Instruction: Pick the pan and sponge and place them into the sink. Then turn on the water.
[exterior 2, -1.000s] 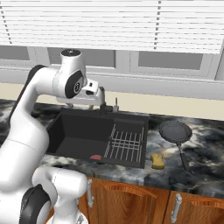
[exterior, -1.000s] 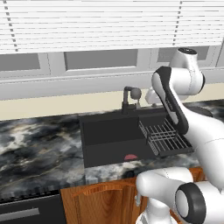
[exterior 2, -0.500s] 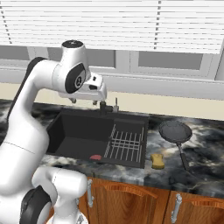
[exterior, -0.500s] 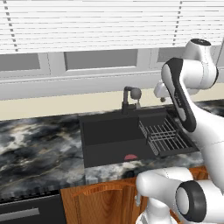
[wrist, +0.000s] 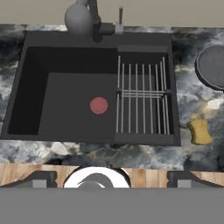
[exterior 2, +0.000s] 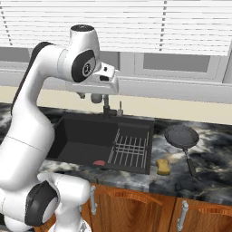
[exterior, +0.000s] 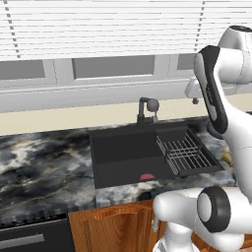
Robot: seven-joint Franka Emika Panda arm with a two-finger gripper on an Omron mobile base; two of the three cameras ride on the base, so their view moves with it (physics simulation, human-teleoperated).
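The dark grey pan [exterior 2: 181, 135] lies on the marble counter right of the sink [exterior 2: 81, 136], its thin handle pointing toward the front edge. The yellow sponge [exterior 2: 163, 166] rests in front of it, near the sink's right front corner. My gripper [exterior 2: 89, 96] hangs high over the sink's front edge, well in front of the black faucet [exterior 2: 107, 108], open and empty. Looking down in the hand view, the gripper [wrist: 112, 181] has its tips wide apart over the sink [wrist: 65, 100] with its red drain spot; the sponge [wrist: 200, 131] and part of the pan [wrist: 213, 65] sit at the right. No water runs.
A wire dish rack [exterior 2: 130, 149] fills the sink's right half. The faucet [exterior: 146, 111] stands at the back rim. Behind the counter are a wall and a window with blinds [exterior 2: 181, 27]. Wooden cabinet doors [exterior 2: 131, 208] are below the counter.
The arm has lifted, carrying the hand up and away from the basin to high above the sink's front edge. The gripper stays open. Pan and sponge have not moved.
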